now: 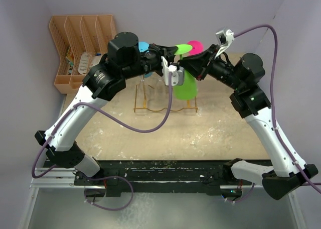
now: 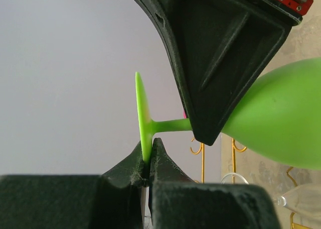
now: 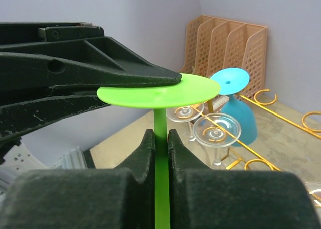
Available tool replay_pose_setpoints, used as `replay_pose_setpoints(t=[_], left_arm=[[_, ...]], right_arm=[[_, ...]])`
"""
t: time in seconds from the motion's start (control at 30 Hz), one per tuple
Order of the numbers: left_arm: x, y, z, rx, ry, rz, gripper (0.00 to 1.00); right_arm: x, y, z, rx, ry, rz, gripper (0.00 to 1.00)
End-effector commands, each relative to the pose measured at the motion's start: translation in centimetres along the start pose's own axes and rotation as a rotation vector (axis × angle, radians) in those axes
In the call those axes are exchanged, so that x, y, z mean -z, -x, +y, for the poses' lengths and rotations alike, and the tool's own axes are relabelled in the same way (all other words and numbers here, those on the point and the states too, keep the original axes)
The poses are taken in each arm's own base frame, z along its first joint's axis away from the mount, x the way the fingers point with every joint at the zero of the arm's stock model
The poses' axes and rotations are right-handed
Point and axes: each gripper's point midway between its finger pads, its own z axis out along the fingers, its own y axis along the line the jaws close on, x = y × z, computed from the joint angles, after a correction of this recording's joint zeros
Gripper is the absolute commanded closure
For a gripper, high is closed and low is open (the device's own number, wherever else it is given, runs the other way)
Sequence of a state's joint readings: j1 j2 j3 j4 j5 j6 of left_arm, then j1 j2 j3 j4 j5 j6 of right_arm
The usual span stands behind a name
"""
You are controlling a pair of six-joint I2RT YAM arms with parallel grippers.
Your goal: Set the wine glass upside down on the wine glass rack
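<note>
The green wine glass (image 1: 184, 88) is upside down, foot (image 1: 183, 49) on top, over the golden wire rack (image 1: 143, 108). My left gripper (image 1: 174, 53) is shut on the rim of the foot; in the left wrist view the jaws (image 2: 147, 156) pinch the disc edge (image 2: 142, 113), with the bowl (image 2: 281, 118) at right. My right gripper (image 1: 183, 63) is shut on the stem; in the right wrist view it (image 3: 161, 138) clamps the stem (image 3: 160, 121) just under the foot (image 3: 160, 91). Whether the stem sits in a rack loop is hidden.
A blue glass (image 3: 235, 113) and two clear glasses (image 3: 216, 131) hang upside down on the rack rail (image 3: 281, 113). A pink foot (image 1: 195, 45) shows behind the green one. The peach slotted organizer (image 1: 80, 48) stands at the back left. A purple wall is close behind.
</note>
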State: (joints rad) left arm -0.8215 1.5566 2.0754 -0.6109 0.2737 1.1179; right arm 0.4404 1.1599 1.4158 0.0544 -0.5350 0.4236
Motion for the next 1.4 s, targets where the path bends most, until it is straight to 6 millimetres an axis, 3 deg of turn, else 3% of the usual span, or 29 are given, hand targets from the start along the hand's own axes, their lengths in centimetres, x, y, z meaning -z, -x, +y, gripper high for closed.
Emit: replay_pose_setpoints(t=[0.0, 0.27, 0.3, 0.4, 0.47, 0.7, 0.8, 0.87, 0.97, 1.07, 1.2, 1.27, 1.37], left_arm=[[0.5, 1.9, 2.8, -0.018, 0.088, -0.050, 1.00], [0.8, 2.2, 4.1, 0.007, 0.141, -0.052, 0.97], [0.8, 2.2, 4.2, 0.010, 0.147, -0.052, 0.91], [0.8, 2.2, 4.4, 0.018, 0.152, -0.050, 0.56], [0.9, 2.2, 4.4, 0.018, 0.155, -0.045, 0.38], [2.0, 1.4, 3.2, 0.005, 0.109, 0.007, 0.00], [3.6, 0.7, 0.4, 0.036, 0.004, 0.063, 0.01], [5.0, 0.4, -0.2, 0.110, 0.012, 0.119, 0.01], [7.8, -2.4, 2.0, 0.231, 0.181, 0.345, 0.01], [11.5, -5.1, 3.3, 0.306, 0.353, 0.532, 0.01], [16.1, -5.1, 4.3, 0.355, 0.511, 0.543, 0.01], [17.4, -5.4, 4.4, 0.429, 0.524, 0.543, 0.01], [19.7, -5.1, 6.0, 0.521, 0.603, 0.508, 0.01]], right_arm=[[-0.5, 0.3, 1.2, 0.014, 0.040, -0.032, 1.00], [0.3, 0.6, 1.6, 0.015, 0.010, -0.062, 1.00], [0.4, 0.7, 1.5, 0.018, -0.003, -0.069, 1.00], [0.7, 1.4, 1.0, 0.021, -0.044, -0.100, 1.00], [1.0, 1.9, 0.8, 0.024, -0.063, -0.128, 1.00], [2.5, 1.9, -0.7, 0.021, -0.177, -0.165, 1.00], [2.9, -0.1, -0.6, 0.014, -0.166, -0.104, 1.00], [3.1, -1.9, -0.3, 0.000, -0.150, -0.078, 1.00], [4.0, -3.9, -0.3, -0.011, -0.181, -0.101, 1.00], [5.2, -3.2, -1.3, -0.032, -0.296, -0.181, 1.00], [5.7, -2.5, -1.6, 0.036, -0.377, -0.229, 1.00], [5.0, -4.3, -2.4, 0.060, -0.421, -0.206, 1.00], [3.3, -6.3, -3.3, 0.122, -0.496, -0.165, 1.00]])
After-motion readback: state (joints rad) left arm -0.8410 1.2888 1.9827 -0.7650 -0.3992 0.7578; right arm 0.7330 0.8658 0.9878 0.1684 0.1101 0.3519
